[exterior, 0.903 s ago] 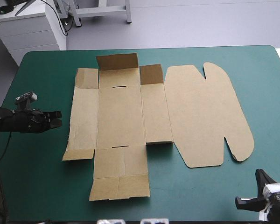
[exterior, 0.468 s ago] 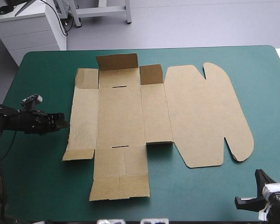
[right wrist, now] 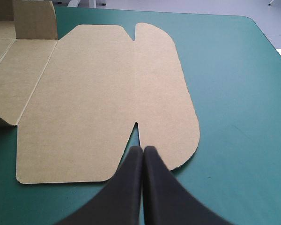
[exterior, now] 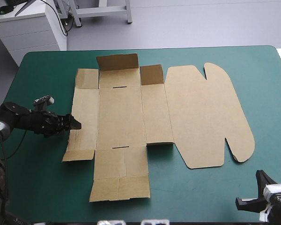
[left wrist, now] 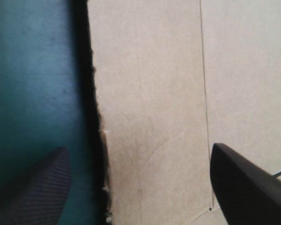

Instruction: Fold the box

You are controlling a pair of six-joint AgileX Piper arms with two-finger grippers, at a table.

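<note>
The brown box (exterior: 122,117) lies as a flat cut sheet in the middle of the table, its rounded lid panel (exterior: 206,117) to the right. At its far edge two small flaps (exterior: 118,62) stand raised. My left gripper (exterior: 75,124) is low at the sheet's left edge. In the left wrist view it (left wrist: 138,149) is open, one finger over the teal-green cover (left wrist: 33,84), the other over the board (left wrist: 150,93), the ragged edge between them. My right gripper (right wrist: 143,149) is shut and holds nothing, near the table's front right corner (exterior: 262,180), pointing at the lid's notch (right wrist: 136,129).
Teal-green cover (exterior: 267,93) shows on all sides of the sheet, widest to the left. The raised flap (right wrist: 33,19) stands far ahead of my right gripper.
My left gripper has moved right, up to the box's left edge, and its fingers have spread from shut to wide apart. The right arm and the box have stayed still.
</note>
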